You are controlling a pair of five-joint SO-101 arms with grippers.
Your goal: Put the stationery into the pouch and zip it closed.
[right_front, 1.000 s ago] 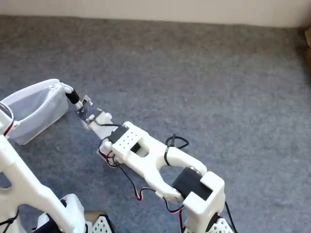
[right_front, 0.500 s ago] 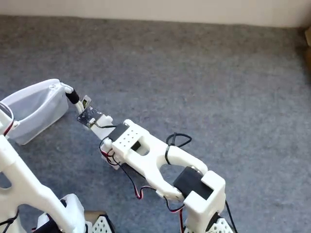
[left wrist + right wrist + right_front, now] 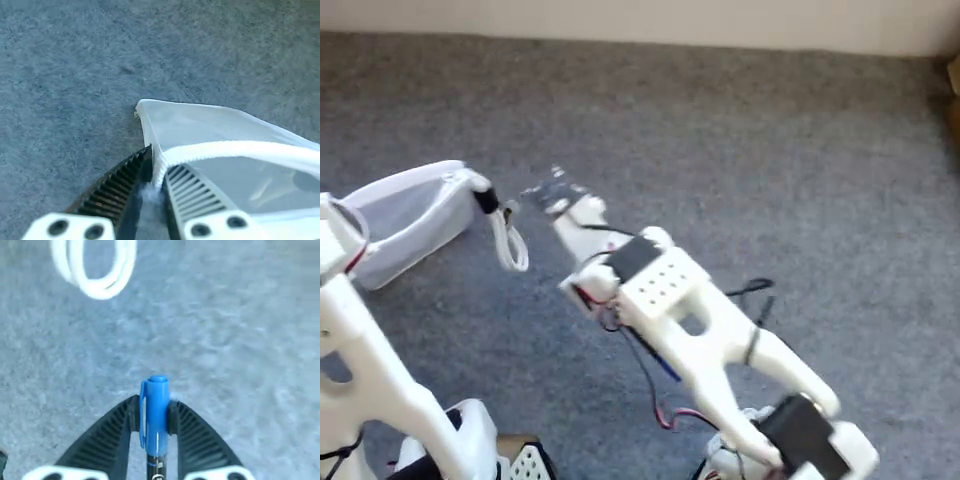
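Note:
A white translucent pouch [image 3: 405, 215] lies at the left of the grey carpet, its mouth open. My left gripper [image 3: 156, 162] is shut on the pouch [image 3: 220, 127] at its rim, near one corner. A white strap loop [image 3: 510, 247] hangs from the pouch's black-tipped end [image 3: 486, 199]. My right gripper [image 3: 548, 192] hovers just right of that end, a little apart from it. In the right wrist view it [image 3: 154, 407] is shut on a blue pen [image 3: 154, 412], cap pointing outward, with the strap loop [image 3: 95, 277] beyond it.
Grey carpet [image 3: 770, 160] stretches open to the right and toward the pale wall at the back. The right arm's white body [image 3: 710, 330] and its cables lie across the middle foreground. The left arm [image 3: 365, 370] rises along the left edge.
The right arm has swung right and away from the pouch's end, carrying the pen. The strap loop now hangs free beside the pouch.

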